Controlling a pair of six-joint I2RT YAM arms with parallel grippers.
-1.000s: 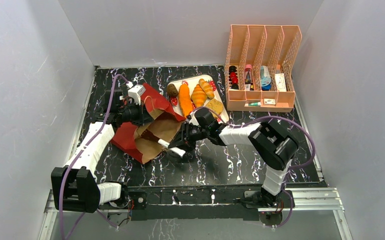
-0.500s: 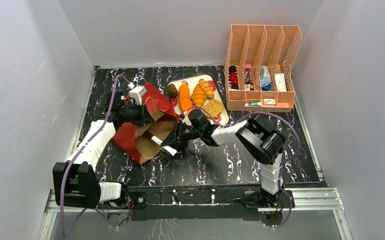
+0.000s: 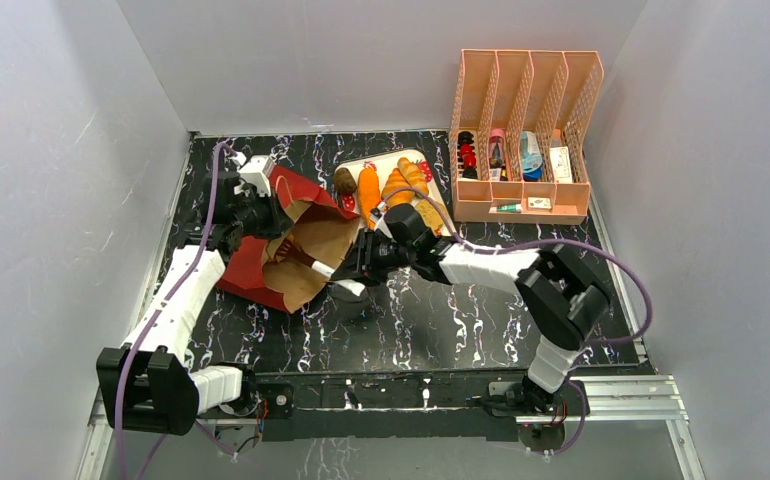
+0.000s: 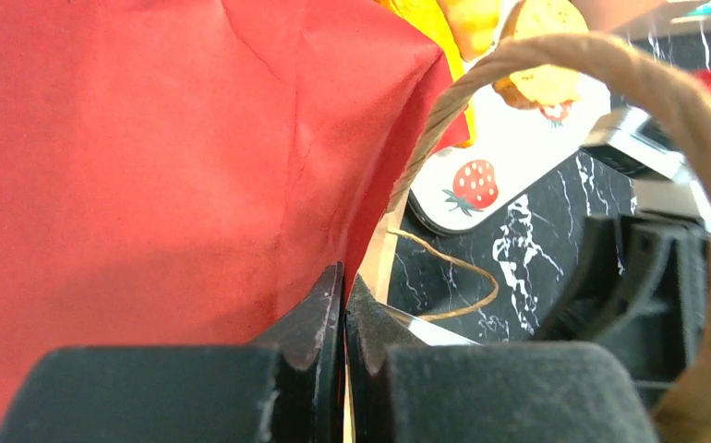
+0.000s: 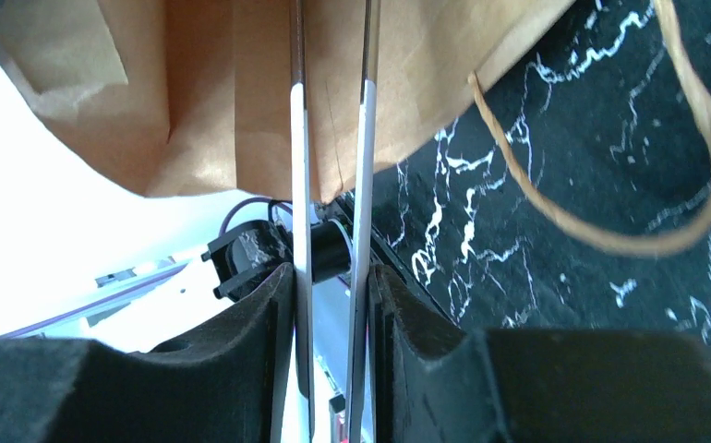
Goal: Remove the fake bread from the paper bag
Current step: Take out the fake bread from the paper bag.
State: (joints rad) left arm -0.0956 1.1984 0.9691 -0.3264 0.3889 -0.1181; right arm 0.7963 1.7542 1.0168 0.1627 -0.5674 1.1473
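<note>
The paper bag (image 3: 301,262) lies on its side with its mouth facing right, red paper (image 4: 149,157) filling the left wrist view. My left gripper (image 3: 259,217) (image 4: 344,300) is shut on the bag's red upper edge, holding the mouth up. My right gripper (image 3: 366,264) (image 5: 333,277) is shut on the metal tongs (image 3: 311,262) (image 5: 298,138), whose two arms reach into the brown mouth (image 5: 232,101). The fake bread (image 3: 369,196) that shows lies on the strawberry-print tray (image 3: 381,159): a dark roll (image 3: 345,180), croissants (image 3: 398,188) and a tan slice (image 3: 429,214). The bag's inside shows only brown paper and the ends of the tongs.
A pink mesh organiser (image 3: 524,135) with small items stands at the back right, beside the tray. A twine handle (image 5: 610,242) loops on the black marbled table (image 3: 441,320) by the bag's mouth; the other handle (image 4: 555,55) arcs close to the left wrist camera.
My left gripper has pulled the bag's upper edge back and to the left, widening the mouth. My right gripper has lifted the tongs and moved them back, its jaws squeezing them a little closer.
</note>
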